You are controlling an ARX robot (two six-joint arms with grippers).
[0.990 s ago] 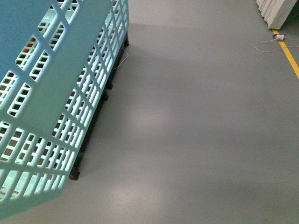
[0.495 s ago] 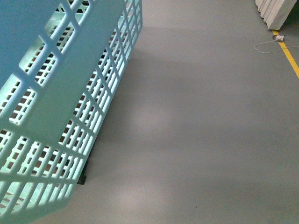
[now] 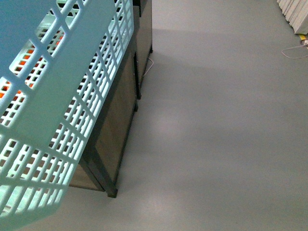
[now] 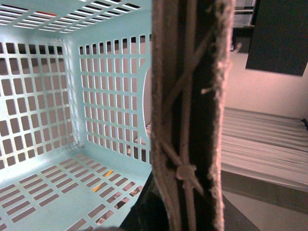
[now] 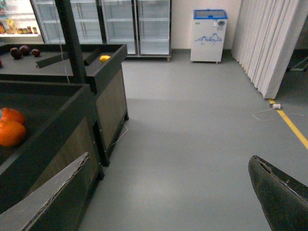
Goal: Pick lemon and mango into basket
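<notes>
The turquoise lattice basket hangs close to the front camera and fills the left of that view. In the left wrist view its slotted floor holds no fruit that I can see. My left gripper is shut on the basket's brown handle, which is tied with white zip ties. My right gripper is open over bare grey floor, holding nothing. A small yellow fruit lies in a far bin; I cannot tell if it is the lemon or the mango. Orange round fruits lie in the near bin.
A dark display stand with wood panels stands behind the basket, its bins beside my right gripper. Dark red fruits sit further back. Glass fridges, a white chest freezer, a curtain and a yellow floor line border the grey floor.
In the front view the scene has slid right: the floor cable is now at the right edge. The dark stand's wood side has come out from behind the basket wall.
</notes>
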